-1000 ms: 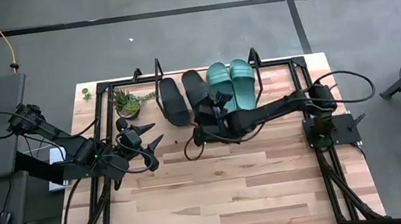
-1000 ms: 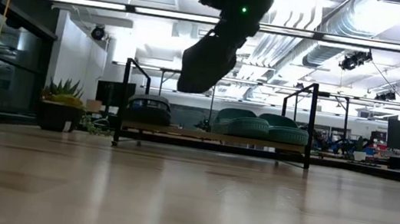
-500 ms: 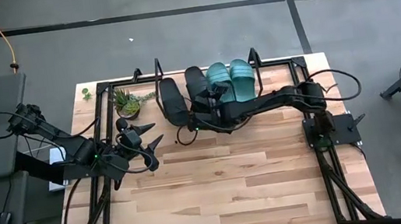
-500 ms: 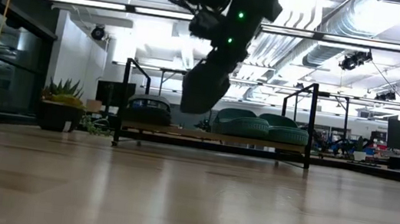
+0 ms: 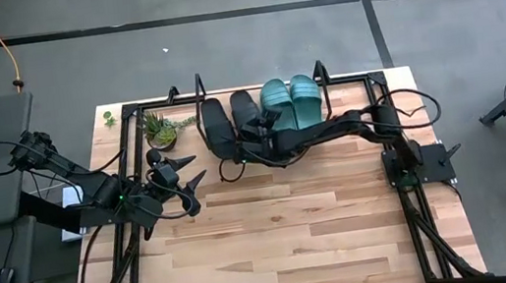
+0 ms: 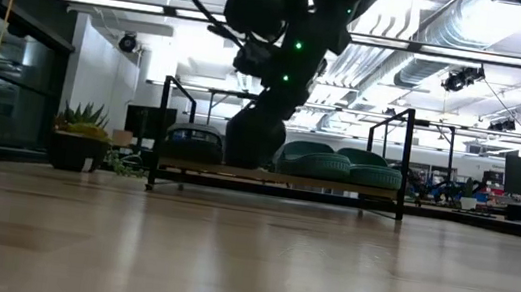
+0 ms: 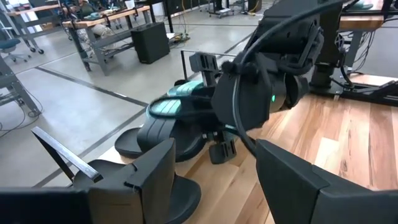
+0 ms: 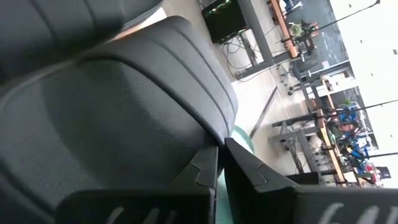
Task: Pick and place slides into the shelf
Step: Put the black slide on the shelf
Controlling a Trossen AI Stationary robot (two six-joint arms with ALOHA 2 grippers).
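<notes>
The shelf (image 5: 358, 97) stands along the table's far edge. On its board (image 6: 276, 177) lie one black slide (image 5: 216, 127) and, farther right, two teal slides (image 5: 275, 99) (image 5: 304, 97), soles down. Between them is a second black slide (image 5: 246, 113), with my right gripper (image 5: 264, 132) shut on it and reaching in from the table's right. In the low view this slide (image 6: 253, 140) stands steeply tilted, its lower end down at the board. My left gripper (image 5: 190, 168) waits open with nothing between its fingers over the table's left part. My right gripper pinches the black slide between its two fingers (image 8: 205, 171), at the edge of the wide strap (image 8: 186, 130) as far as its wrist view shows. It comes slanting down from the table's right and near side. The slide is tilted, its lower end (image 6: 243, 164) at the shelf's board; whether it rests there, I cannot tell.
A small potted plant (image 5: 160, 130) stands at the shelf's left end. The shelf's black wire end frames (image 6: 160, 128) (image 6: 406, 160) rise on both sides. Bare wooden tabletop (image 5: 285, 226) stretches from the shelf to the near edge.
My right gripper has gone down and toward the table's far left with the black slide. The slide hung clear above the shelf; now it stands low, between the other black slide and the teal pair, its lower end at the board.
</notes>
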